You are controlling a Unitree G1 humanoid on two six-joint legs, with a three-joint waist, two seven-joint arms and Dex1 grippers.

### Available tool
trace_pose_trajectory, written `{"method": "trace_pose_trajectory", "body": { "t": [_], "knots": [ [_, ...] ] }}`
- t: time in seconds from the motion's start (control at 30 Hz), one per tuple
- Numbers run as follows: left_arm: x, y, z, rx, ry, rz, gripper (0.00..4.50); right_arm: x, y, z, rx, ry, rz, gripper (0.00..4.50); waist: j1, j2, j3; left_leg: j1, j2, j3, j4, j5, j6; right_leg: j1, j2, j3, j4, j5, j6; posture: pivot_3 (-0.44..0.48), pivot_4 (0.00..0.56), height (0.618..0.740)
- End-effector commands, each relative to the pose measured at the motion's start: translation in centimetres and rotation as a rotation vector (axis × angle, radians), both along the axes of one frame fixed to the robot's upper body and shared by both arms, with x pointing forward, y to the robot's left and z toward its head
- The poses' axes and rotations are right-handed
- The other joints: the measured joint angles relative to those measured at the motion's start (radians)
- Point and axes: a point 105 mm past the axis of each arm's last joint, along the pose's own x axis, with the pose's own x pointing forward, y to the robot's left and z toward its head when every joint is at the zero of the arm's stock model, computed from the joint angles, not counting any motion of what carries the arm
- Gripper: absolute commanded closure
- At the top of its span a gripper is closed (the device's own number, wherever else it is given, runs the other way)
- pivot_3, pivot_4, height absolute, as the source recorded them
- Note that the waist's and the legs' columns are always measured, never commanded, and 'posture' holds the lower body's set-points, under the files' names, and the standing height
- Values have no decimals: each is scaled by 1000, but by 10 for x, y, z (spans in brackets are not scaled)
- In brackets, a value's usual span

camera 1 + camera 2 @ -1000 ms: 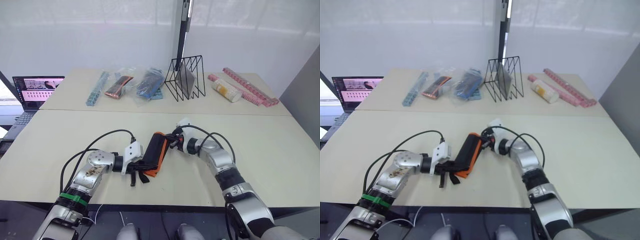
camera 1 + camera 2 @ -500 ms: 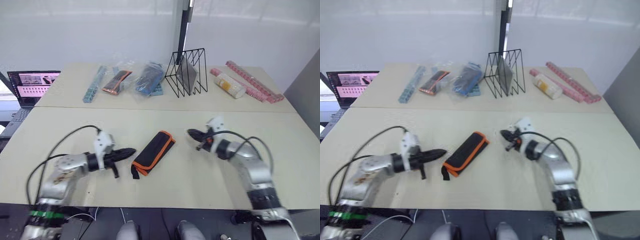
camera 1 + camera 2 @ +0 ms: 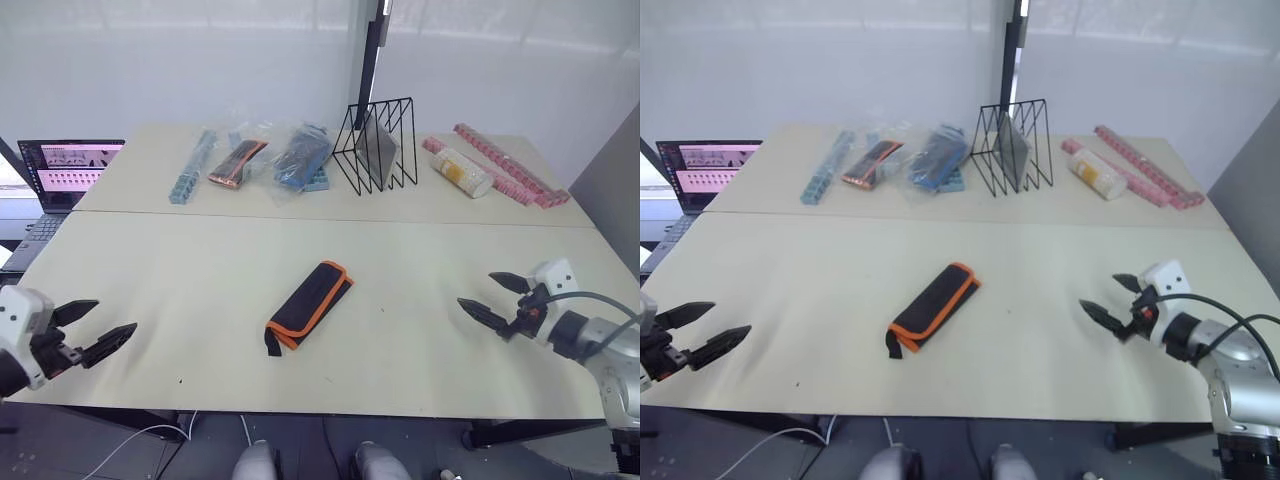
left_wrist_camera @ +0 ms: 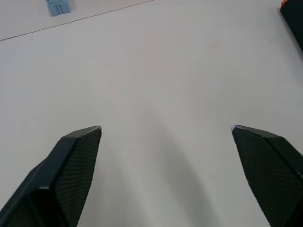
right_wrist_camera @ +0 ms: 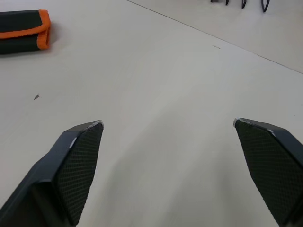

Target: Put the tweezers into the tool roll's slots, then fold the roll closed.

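Now both grippers spread wide, empty, parked at opposite table edges.

Your left gripper and right gripper both sit well apart from the tool roll, jaws apart w/ nothing held. Risk: roll isn't strapped, so it could spring open if you nudge it. Roll lies folded shut mid-table, orange edging showing, strap end loose at the near end; tweezers can't be seen, presumably inside.

Tool roll black, orange binding. Table beige. Wire rack black. Gripper fingers black, mesh-textured.
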Motion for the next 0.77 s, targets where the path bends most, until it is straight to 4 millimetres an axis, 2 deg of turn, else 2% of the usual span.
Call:
{"method": "trace_pose_trajectory", "body": {
  "t": [0.03, 0.2, 0.77],
  "knots": [
    [-6, 10, 7, 41, -41, 38, 11, -5, -19, 2, -10, -25, -50, 0, 0, -1, 0, 0, 0, 0, 0, 0, 0, 0, 0, 0, 0, 0, 0, 0, 150, 687],
    [-10, 9, 1, 46, -24, 64, 11, -10, -27, -5, -4, -22, -86, 0, -2, -1, 0, 0, 0, 1, 0, 0, 0, -1, 0, 1, 2, 0, 0, 0, 150, 687],
    [-4, 6, 3, 36, -11, 61, 11, -14, -20, -6, 15, -9, -72, 0, -2, -2, 0, 0, 0, 1, 0, 0, 0, -1, 0, 1, 4, 0, 0, 0, 150, 687]
  ]
}}
